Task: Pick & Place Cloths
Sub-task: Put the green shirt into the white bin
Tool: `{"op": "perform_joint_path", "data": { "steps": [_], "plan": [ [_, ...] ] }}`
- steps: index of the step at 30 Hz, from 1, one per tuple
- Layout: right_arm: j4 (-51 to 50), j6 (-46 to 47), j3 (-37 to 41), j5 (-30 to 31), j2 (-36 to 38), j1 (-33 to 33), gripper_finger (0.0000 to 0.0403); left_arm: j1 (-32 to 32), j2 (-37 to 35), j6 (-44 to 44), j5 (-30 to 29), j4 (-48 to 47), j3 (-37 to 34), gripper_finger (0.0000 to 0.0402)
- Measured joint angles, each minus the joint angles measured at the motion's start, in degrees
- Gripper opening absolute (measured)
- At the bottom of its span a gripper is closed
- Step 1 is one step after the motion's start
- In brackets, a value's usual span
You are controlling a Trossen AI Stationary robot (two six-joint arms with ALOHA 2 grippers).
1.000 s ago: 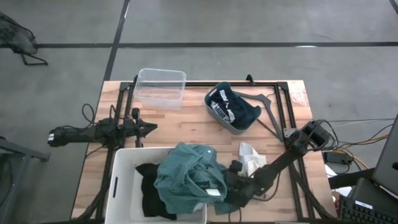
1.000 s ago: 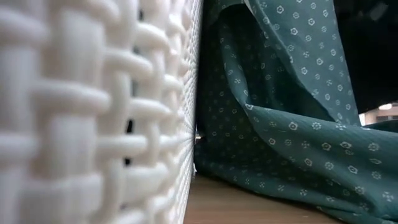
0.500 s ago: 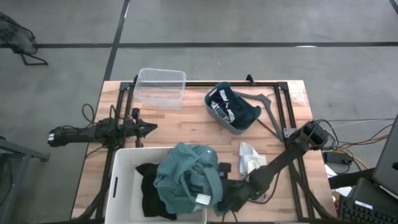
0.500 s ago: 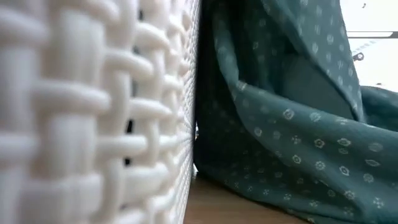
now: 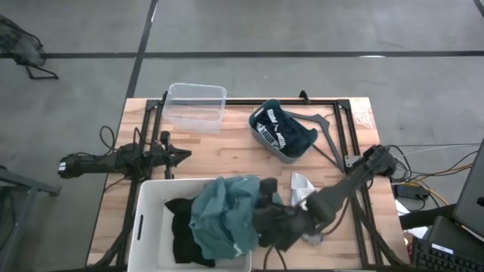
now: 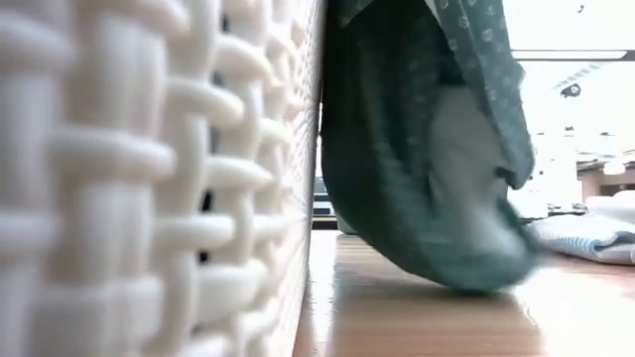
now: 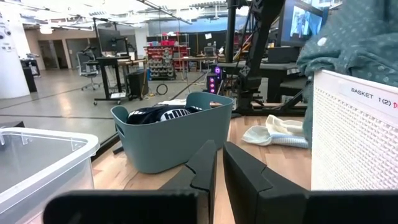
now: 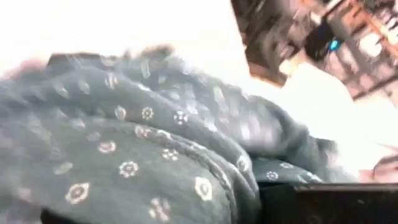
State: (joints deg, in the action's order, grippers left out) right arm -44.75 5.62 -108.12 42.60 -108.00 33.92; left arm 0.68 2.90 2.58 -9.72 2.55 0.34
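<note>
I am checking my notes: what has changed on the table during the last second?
The right gripper closed on the teal-green cloth and lifted its hanging part off the table toward the white tub. The left gripper, teal basket and clear box stayed put.

A teal-green cloth (image 5: 227, 211) dotted with small white flowers drapes over a white woven-pattern tub (image 5: 151, 219) holding a black cloth (image 5: 181, 230). Nearby sit a teal basket (image 5: 283, 132) with a dark, white-striped cloth (image 5: 274, 125), a clear bin (image 5: 197, 106) and a white cloth (image 5: 302, 189) on the light wood tabletop (image 5: 227, 155).
</note>
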Motion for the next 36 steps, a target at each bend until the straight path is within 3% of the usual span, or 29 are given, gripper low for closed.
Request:
{"op": "perform_joint_path", "data": {
  "steps": [6, 11, 14, 25, 30, 36],
  "plan": [
    [1.7, -9.7, -11.7, -6.3, 0.0, -5.1, 0.0009, 0.0, 0.0, 0.0, 0.0, 0.0, 0.0, 0.0035],
    [7.7, -12.7, -17.5, -21.8, 0.0, -9.9, 0.0009, 0.0, 0.0, 0.0, 0.0, 0.0, 0.0, 0.0035],
    [12.7, -13.3, -18.3, -28.9, 0.0, -11.9, 0.0009, 0.0, 0.0, 0.0, 0.0, 0.0, 0.0, 0.0035],
    [20.3, -11.3, -18.3, -39.6, -2.6, -16.9, 0.0009, 0.0, 0.0, 0.0, 0.0, 0.0, 0.0, 0.0035],
    [19.3, -6.7, -19.5, -52.1, -8.4, -18.2, 0.0009, 0.0, 0.1, 0.0, 0.0, 0.0, 0.0, 0.0035],
    [18.6, -4.9, -22.4, -53.8, -16.0, -17.6, 0.0026, 0.0, 0.1, 0.0, 0.0, 0.0, 0.0, 0.0035]
  ]
}}
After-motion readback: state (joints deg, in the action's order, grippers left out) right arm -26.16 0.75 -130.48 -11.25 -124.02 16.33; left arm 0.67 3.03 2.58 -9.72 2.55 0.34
